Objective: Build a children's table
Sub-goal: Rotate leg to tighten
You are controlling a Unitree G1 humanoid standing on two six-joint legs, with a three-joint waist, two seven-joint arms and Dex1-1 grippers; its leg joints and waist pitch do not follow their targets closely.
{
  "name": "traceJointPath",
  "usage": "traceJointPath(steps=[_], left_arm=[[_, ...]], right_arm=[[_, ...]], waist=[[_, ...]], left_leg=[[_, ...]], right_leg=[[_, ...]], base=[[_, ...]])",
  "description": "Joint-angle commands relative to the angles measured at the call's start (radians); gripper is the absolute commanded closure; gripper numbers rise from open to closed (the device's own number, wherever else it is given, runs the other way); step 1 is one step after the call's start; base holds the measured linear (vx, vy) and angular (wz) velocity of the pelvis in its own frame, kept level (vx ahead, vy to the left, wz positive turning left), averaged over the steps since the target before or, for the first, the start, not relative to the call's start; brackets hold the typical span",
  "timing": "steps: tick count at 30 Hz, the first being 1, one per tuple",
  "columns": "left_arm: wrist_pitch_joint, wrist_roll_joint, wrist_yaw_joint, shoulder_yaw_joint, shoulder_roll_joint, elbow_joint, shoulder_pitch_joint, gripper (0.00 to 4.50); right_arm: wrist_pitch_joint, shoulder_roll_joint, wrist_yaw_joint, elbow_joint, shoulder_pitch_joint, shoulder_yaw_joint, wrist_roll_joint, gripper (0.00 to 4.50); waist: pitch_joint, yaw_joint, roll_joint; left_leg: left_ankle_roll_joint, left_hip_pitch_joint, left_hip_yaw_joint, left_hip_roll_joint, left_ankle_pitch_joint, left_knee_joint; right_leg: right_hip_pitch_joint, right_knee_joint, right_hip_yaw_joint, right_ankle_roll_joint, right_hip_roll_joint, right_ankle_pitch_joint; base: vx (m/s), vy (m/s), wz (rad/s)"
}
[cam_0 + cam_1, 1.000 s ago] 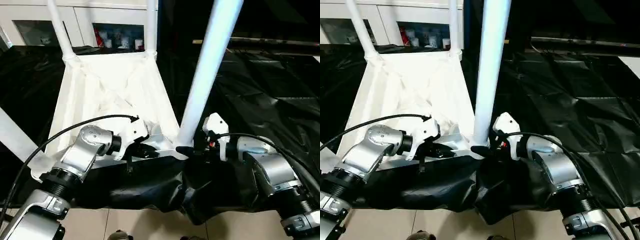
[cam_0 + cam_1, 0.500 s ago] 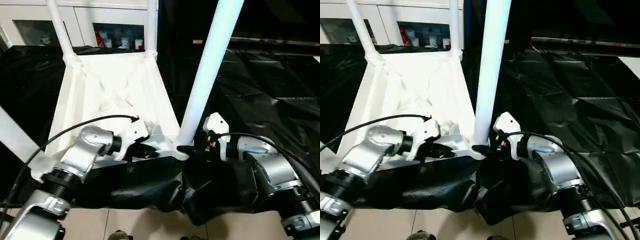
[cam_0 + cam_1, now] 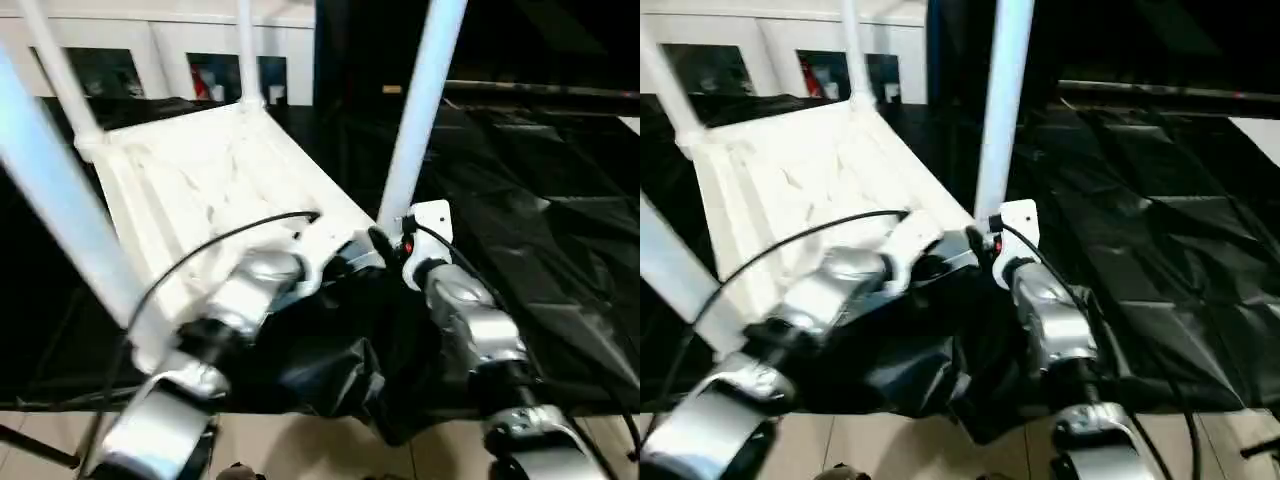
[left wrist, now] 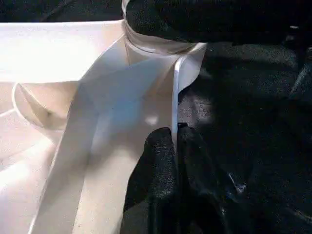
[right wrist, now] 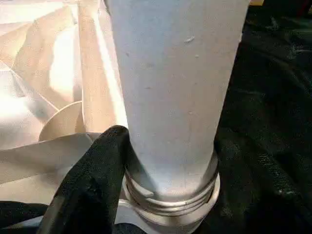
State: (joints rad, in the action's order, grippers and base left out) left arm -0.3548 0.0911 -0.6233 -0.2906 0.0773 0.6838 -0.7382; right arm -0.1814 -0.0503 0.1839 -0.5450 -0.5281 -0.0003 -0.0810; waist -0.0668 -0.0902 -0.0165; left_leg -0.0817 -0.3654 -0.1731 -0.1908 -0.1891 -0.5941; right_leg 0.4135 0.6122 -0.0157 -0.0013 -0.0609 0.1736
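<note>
The children's table lies upside down, its white tabletop (image 3: 200, 180) showing the ribbed underside. White legs stand in the corner sockets: two at the back (image 3: 246, 50) (image 3: 60, 70), one close at the left (image 3: 70, 210), one at the near right (image 3: 415, 110). My left gripper (image 4: 176, 141) is shut on the thin rim (image 4: 174, 97) of the tabletop beside that near-right socket. My right gripper (image 5: 170, 141) is closed around the base of the near-right leg (image 5: 170, 73), one black finger (image 5: 97, 170) pressed against it just above the socket collar (image 5: 170, 204).
A crinkled black sheet (image 3: 530, 200) covers the work surface and hangs over its front edge. A white glass-door cabinet (image 3: 170, 60) stands behind. Tiled floor (image 3: 300, 450) shows below. A black cable (image 3: 200, 250) arcs over my left forearm.
The tabletop has swung round, its near-right corner moving away from me with both grippers on it. The near-left leg now looms large at the left. The view has hardly shifted.
</note>
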Motion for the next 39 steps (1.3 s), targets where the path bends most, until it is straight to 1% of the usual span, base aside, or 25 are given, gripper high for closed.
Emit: traceJointPath(steps=[1,3,4,5,6,8,9,10,11,12,14,16,17,19,21,22,24,27,29,30,33,34,37,38,39], left_arm=[[0.034,0.006,0.055,0.012,-0.019,0.041,-0.017,4.50],[0.042,0.003,0.028,0.010,-0.014,0.038,-0.017,4.50],[0.055,-0.002,0.006,0.007,-0.006,0.033,-0.014,4.50],[0.065,-0.006,-0.010,0.006,-0.001,0.029,-0.012,4.50],[0.088,-0.009,-0.034,0.002,0.010,0.024,-0.008,4.50],[0.114,-0.019,-0.094,-0.001,0.041,0.003,0.007,4.50],[0.139,-0.024,-0.132,-0.004,0.061,-0.009,0.015,4.50],[0.150,-0.024,-0.141,-0.005,0.066,-0.010,0.017,4.50],[0.151,-0.032,-0.171,-0.006,0.079,-0.022,0.024,4.50],[0.170,-0.041,-0.216,-0.012,0.098,-0.039,0.036,4.50],[0.185,-0.066,-0.314,-0.021,0.137,-0.079,0.061,4.50],[0.189,-0.085,-0.381,-0.026,0.166,-0.112,0.080,4.50],[0.198,-0.101,-0.441,-0.031,0.197,-0.142,0.096,4.50],[0.198,-0.111,-0.482,-0.035,0.224,-0.165,0.108,4.50],[0.197,-0.118,-0.511,-0.032,0.244,-0.181,0.117,4.50],[0.197,-0.120,-0.524,-0.028,0.253,-0.189,0.121,4.50],[0.197,-0.121,-0.532,-0.025,0.259,-0.194,0.125,4.50],[0.192,-0.123,-0.549,-0.018,0.273,-0.210,0.133,4.50],[0.191,-0.124,-0.551,-0.017,0.277,-0.213,0.135,4.50],[0.190,-0.125,-0.553,-0.016,0.278,-0.215,0.135,4.50],[0.185,-0.127,-0.557,-0.016,0.282,-0.224,0.140,4.50],[0.185,-0.127,-0.558,-0.016,0.282,-0.225,0.140,4.50],[0.179,-0.126,-0.561,-0.013,0.282,-0.228,0.143,4.50],[0.176,-0.127,-0.563,-0.013,0.283,-0.232,0.145,4.50],[0.174,-0.127,-0.564,-0.012,0.284,-0.236,0.148,4.50]], right_arm=[[-0.003,0.049,0.059,-0.015,0.004,0.049,-0.015,1.33],[0.007,0.038,0.069,-0.015,-0.003,0.045,-0.016,1.16],[0.015,0.023,0.085,-0.014,-0.007,0.044,-0.018,1.16],[0.021,0.014,0.095,-0.013,-0.009,0.043,-0.019,0.96],[0.029,-0.005,0.122,-0.010,-0.011,0.043,-0.020,0.96],[0.024,-0.062,0.213,0.012,-0.008,0.055,-0.021,0.72],[0.013,-0.099,0.270,0.030,-0.002,0.068,-0.018,0.72],[0.011,-0.108,0.284,0.033,-0.001,0.071,-0.017,0.62],[0.001,-0.131,0.328,0.051,0.007,0.085,-0.018,0.54],[-0.009,-0.160,0.378,0.077,0.018,0.106,-0.015,0.39],[-0.016,-0.223,0.483,0.129,0.040,0.143,-0.010,0.39],[-0.011,-0.260,0.540,0.159,0.054,0.158,-0.009,0.39],[-0.003,-0.291,0.586,0.177,0.063,0.166,-0.011,0.39],[0.003,-0.316,0.629,0.190,0.071,0.176,-0.015,0.39],[-0.013,-0.340,0.696,0.216,0.084,0.190,-0.039,0.39],[-0.019,-0.348,0.718,0.229,0.089,0.196,-0.046,0.39],[-0.023,-0.353,0.729,0.237,0.092,0.200,-0.051,0.39],[-0.033,-0.356,0.754,0.248,0.094,0.208,-0.057,0.39],[-0.039,-0.350,0.762,0.249,0.093,0.207,-0.062,0.64],[-0.042,-0.346,0.762,0.247,0.091,0.206,-0.065,0.64],[-0.049,-0.342,0.772,0.248,0.092,0.204,-0.069,0.98],[-0.050,-0.342,0.773,0.249,0.092,0.204,-0.070,0.98],[-0.052,-0.344,0.778,0.248,0.091,0.205,-0.071,1.17],[-0.054,-0.343,0.779,0.250,0.093,0.204,-0.071,1.40],[-0.056,-0.344,0.780,0.252,0.094,0.204,-0.071,1.47]], waist=[[0.065,0.004,-0.010],[0.062,0.007,-0.010],[0.061,0.007,-0.010],[0.061,0.008,-0.011],[0.061,0.007,-0.011],[0.062,0.008,-0.012],[0.061,0.007,-0.014],[0.061,0.005,-0.015],[0.062,0.005,-0.010],[0.063,0.003,-0.008],[0.063,0.000,-0.011],[0.062,0.000,-0.006],[0.061,0.001,-0.006],[0.061,0.002,-0.006],[0.061,0.001,-0.006],[0.059,0.001,-0.008],[0.060,0.001,-0.007],[0.059,0.003,-0.009],[0.061,0.004,-0.008],[0.060,0.004,-0.010],[0.061,0.003,-0.009],[0.061,0.003,-0.009],[0.060,0.002,-0.009],[0.060,0.002,-0.010],[0.059,0.002,-0.009]], left_leg=[[0.022,0.005,0.003,-0.020,-0.173,0.074],[0.024,0.001,0.005,-0.020,-0.189,0.077],[0.024,0.003,0.004,-0.020,-0.198,0.077],[0.025,0.002,0.006,-0.021,-0.207,0.078],[0.027,0.002,0.006,-0.022,-0.206,0.078],[0.033,0.000,0.005,-0.022,-0.195,0.076],[0.041,0.000,0.005,-0.021,-0.190,0.075],[0.048,0.000,0.003,-0.022,-0.180,0.074],[0.051,0.001,0.002,-0.023,-0.174,0.073],[0.053,0.002,0.003,-0.022,-0.170,0.073],[0.061,0.000,0.004,-0.028,-0.149,0.074],[0.063,0.003,0.002,-0.029,-0.155,0.073],[0.058,0.003,0.002,-0.030,-0.165,0.075],[0.052,0.003,0.003,-0.032,-0.174,0.077],[0.052,0.007,0.001,-0.033,-0.187,0.076],[0.055,0.004,0.002,-0.033,-0.180,0.077],[0.056,0.005,0.001,-0.033,-0.178,0.076],[0.055,0.001,0.002,-0.032,-0.169,0.076],[0.055,0.004,0.000,-0.032,-0.162,0.074],[0.056,0.005,0.000,-0.032,-0.159,0.074],[0.061,0.003,0.000,-0.032,-0.138,0.073],[0.062,0.004,0.000,-0.031,-0.138,0.073],[0.063,0.004,-0.001,-0.031,-0.138,0.073],[0.063,0.004,-0.001,-0.031,-0.141,0.073],[0.062,0.004,0.000,-0.031,-0.144,0.073]], right_leg=[[-0.048,-0.077,0.030,-0.173,-0.061,0.210],[-0.049,-0.080,0.028,-0.169,-0.062,0.236],[-0.048,-0.082,0.028,-0.166,-0.062,0.255],[-0.048,-0.084,0.029,-0.161,-0.064,0.281],[-0.048,-0.085,0.029,-0.160,-0.065,0.283],[-0.048,-0.082,0.029,-0.163,-0.063,0.263],[-0.050,-0.083,0.028,-0.167,-0.062,0.255],[-0.050,-0.082,0.029,-0.171,-0.062,0.246],[-0.047,-0.081,0.031,-0.177,-0.064,0.240],[-0.049,-0.081,0.030,-0.181,-0.063,0.233],[-0.053,-0.074,0.030,-0.195,-0.064,0.190],[-0.047,-0.074,0.030,-0.205,-0.063,0.182],[-0.047,-0.075,0.029,-0.213,-0.062,0.191],[-0.047,-0.072,0.029,-0.217,-0.063,0.192],[-0.045,-0.072,0.030,-0.222,-0.063,0.191],[-0.048,-0.071,0.030,-0.223,-0.064,0.184],[-0.046,-0.072,0.030,-0.220,-0.064,0.186],[-0.048,-0.070,0.029,-0.222,-0.065,0.184],[-0.046,-0.069,0.030,-0.227,-0.064,0.171],[-0.046,-0.069,0.030,-0.229,-0.064,0.166],[-0.049,-0.064,0.030,-0.237,-0.063,0.130],[-0.049,-0.064,0.030,-0.238,-0.063,0.126],[-0.049,-0.064,0.030,-0.240,-0.063,0.127],[-0.049,-0.064,0.030,-0.239,-0.063,0.132],[-0.049,-0.065,0.030,-0.238,-0.064,0.137]], base=[[0.000,0.000,0.00],[0.000,0.000,0.00],[0.000,0.000,0.00],[0.000,0.000,0.00],[0.000,0.000,0.00],[0.000,0.000,0.00],[0.000,0.000,0.00],[0.000,0.000,0.00],[0.000,0.000,0.00],[0.000,0.000,0.00],[0.000,0.000,0.00],[0.000,0.000,0.00],[0.000,0.000,0.00],[0.000,0.000,0.00],[0.000,0.000,0.00],[0.000,0.000,0.00],[0.000,0.000,0.00],[0.000,0.000,0.00],[0.000,0.000,0.00],[0.000,0.000,0.00],[0.000,0.000,0.00],[0.000,0.000,0.00],[0.000,0.000,0.00],[0.000,0.000,0.00],[0.000,0.000,0.00]])
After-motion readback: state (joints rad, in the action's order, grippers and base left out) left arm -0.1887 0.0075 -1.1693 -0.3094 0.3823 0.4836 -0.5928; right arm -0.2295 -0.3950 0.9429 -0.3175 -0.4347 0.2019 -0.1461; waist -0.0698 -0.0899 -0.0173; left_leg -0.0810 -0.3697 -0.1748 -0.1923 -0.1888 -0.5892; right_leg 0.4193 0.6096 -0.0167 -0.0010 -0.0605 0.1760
